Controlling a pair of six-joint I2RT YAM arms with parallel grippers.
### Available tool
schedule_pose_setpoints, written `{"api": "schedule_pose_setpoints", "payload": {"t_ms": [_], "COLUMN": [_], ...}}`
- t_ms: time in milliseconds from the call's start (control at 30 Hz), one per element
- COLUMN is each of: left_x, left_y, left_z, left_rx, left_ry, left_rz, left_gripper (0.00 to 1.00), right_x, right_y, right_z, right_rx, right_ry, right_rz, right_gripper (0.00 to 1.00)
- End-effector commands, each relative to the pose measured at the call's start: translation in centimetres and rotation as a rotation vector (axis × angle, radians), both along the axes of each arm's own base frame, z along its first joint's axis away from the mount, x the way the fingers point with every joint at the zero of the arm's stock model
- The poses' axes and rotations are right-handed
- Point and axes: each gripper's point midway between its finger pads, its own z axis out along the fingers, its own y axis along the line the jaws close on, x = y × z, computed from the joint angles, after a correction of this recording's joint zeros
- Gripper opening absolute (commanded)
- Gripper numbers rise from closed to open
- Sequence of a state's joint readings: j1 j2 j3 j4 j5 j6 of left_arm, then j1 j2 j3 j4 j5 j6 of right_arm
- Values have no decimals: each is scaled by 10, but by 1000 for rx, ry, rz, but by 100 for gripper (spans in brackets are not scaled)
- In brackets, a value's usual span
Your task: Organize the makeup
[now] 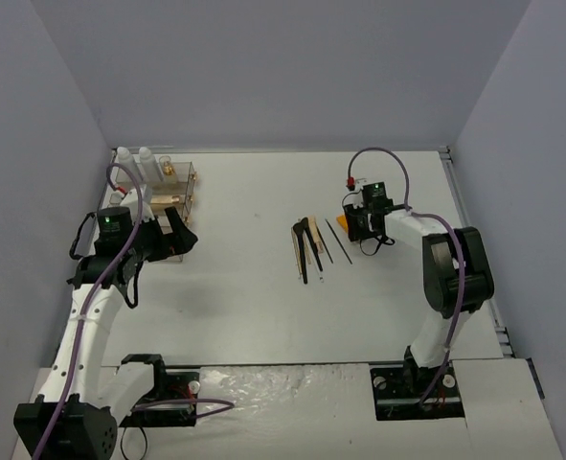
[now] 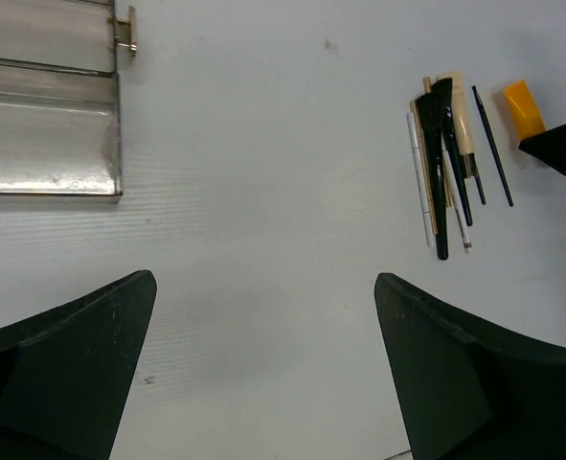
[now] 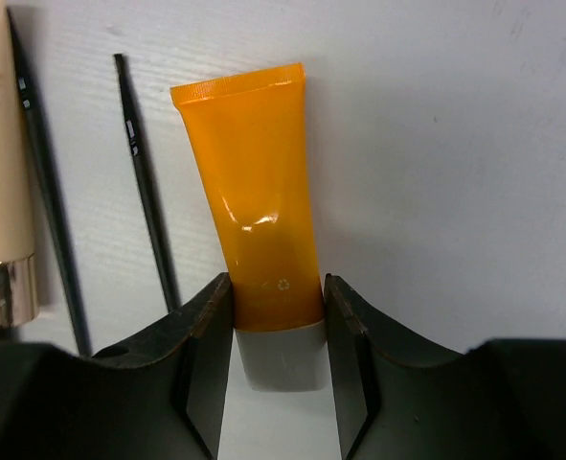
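Presently orange tube (image 3: 261, 192) is pinched at cap end by right tool (image 3: 278, 297), long axis pointing straight away.

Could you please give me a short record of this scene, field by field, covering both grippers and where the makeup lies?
left gripper: open, empty, over bare table, near the clear drawer box
right gripper: closed on the orange tube at its cap end
orange tube: appears to lie flat on the table
beige tube: lies flat, parallel to the orange tube
black brushes: two slim ones between the two tubes
white bottles: upright at the drawer box's far side
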State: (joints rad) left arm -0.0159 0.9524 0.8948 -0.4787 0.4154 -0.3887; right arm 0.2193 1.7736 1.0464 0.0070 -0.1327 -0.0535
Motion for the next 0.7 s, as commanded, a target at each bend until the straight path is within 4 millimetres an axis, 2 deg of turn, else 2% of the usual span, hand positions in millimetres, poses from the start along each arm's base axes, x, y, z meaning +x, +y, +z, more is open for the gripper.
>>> {"api": "schedule_pose_setpoints", "payload": {"t_ms": [0, 100, 133, 167, 333, 400, 467, 667], "left_x": [8, 4, 3, 1, 5, 3, 4, 2], "left_y": [-43, -79, -85, -98, -127, -138, -149, -173], "left_z": [43, 61, 63, 70, 91, 95, 101, 102], "left_rx": [-127, -210, -224, -261, -335, -347, -356, -373], "left_ry": [-79, -104, -108, -119, -167, -173, -191, -203], "left_rz": [-82, -136, -141, -159, -141, -153, -148, -159], "left_gripper": [97, 97, 97, 97, 97, 97, 97, 97], "right_x": [-7, -31, -36, -49, -93, -102, -122, -143], "right_y": [47, 90, 100, 118, 181, 194, 218, 243], "right_z": [91, 122, 128, 139, 185, 196, 208, 216], "right_rx": [113, 159, 182, 219, 381, 422, 484, 557], "right_ry": [-205, -273, -283, -301, -390, -414, -429, -431], "right_rz": [100, 202, 219, 256, 378, 401, 447, 485], "right_gripper": [11, 11, 11, 10, 9, 9, 9, 9]}}
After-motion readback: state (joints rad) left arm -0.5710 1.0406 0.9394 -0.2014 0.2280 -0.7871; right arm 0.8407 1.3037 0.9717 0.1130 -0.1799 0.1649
